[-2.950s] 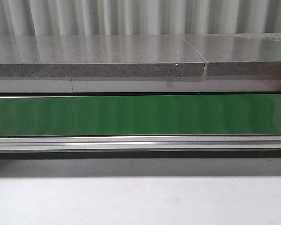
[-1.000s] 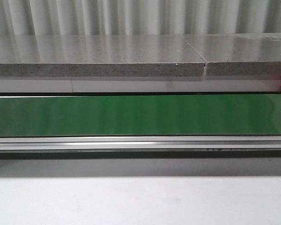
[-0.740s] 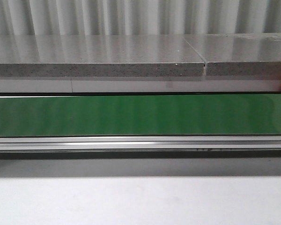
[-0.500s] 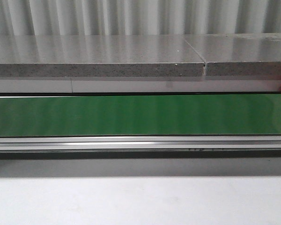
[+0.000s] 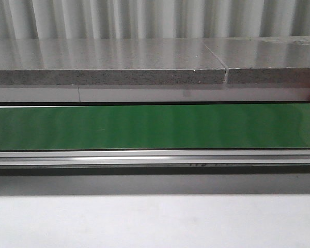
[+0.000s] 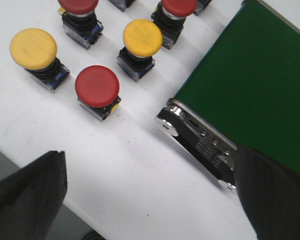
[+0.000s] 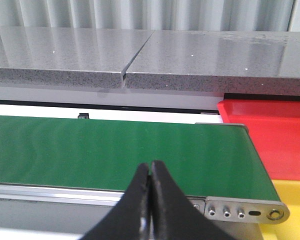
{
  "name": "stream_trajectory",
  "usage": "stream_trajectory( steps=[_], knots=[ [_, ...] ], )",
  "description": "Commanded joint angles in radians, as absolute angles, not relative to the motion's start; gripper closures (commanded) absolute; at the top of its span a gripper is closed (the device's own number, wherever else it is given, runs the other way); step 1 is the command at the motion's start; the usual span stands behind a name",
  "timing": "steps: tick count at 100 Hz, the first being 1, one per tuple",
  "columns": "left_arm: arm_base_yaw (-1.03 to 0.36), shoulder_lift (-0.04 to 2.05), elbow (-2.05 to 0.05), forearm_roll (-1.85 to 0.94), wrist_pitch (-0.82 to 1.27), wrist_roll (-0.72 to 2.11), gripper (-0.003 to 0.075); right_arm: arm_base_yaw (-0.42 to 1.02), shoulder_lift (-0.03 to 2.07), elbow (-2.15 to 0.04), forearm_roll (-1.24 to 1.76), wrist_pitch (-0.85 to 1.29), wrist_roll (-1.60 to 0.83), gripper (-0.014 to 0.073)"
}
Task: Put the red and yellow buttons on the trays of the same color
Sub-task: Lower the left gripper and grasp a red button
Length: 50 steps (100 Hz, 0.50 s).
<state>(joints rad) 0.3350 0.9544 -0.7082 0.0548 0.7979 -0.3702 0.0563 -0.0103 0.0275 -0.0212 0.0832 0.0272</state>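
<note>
Moved: belt-rail marking only. Left end effector [image 6: 150, 200] spread above buttons: red [image 6: 97, 86], yellow [image 6: 142, 38], on counter [image 6: 140, 165] beside belt [image 6: 250, 85]. Right end effector [image 7: 150, 200] pressed together, empty; red tray [image 7: 275, 135] and yellow tray [image 7: 295, 220] beyond. Risk: close-packed buttons, fingers may knock a neighbour.

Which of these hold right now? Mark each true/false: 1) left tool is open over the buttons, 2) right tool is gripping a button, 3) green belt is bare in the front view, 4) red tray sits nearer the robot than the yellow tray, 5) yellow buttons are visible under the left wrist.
1) True. The left tool is open, its fingers spread wide above the white table.
2) False. The right tool is shut with nothing between its fingers.
3) True. The green belt carries nothing.
4) False. The red tray lies beyond the yellow tray.
5) True. Two yellow buttons stand among the red ones.
</note>
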Motion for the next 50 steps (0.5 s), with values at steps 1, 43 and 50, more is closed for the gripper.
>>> stream_trajectory(
  steps=[1,43,50],
  knots=[
    [0.367,0.997,-0.736,0.054,0.721,-0.368,0.007,0.054,-0.016,0.013,-0.023,0.007,0.025,0.066],
    [0.476,1.227,-0.736,0.054,0.627,-0.368,0.007,0.054,-0.016,0.013,-0.023,0.007,0.025,0.066],
    [0.484,1.269,-0.736,0.054,0.614,-0.368,0.007,0.054,-0.016,0.013,-0.023,0.007,0.025,0.066]
  ],
)
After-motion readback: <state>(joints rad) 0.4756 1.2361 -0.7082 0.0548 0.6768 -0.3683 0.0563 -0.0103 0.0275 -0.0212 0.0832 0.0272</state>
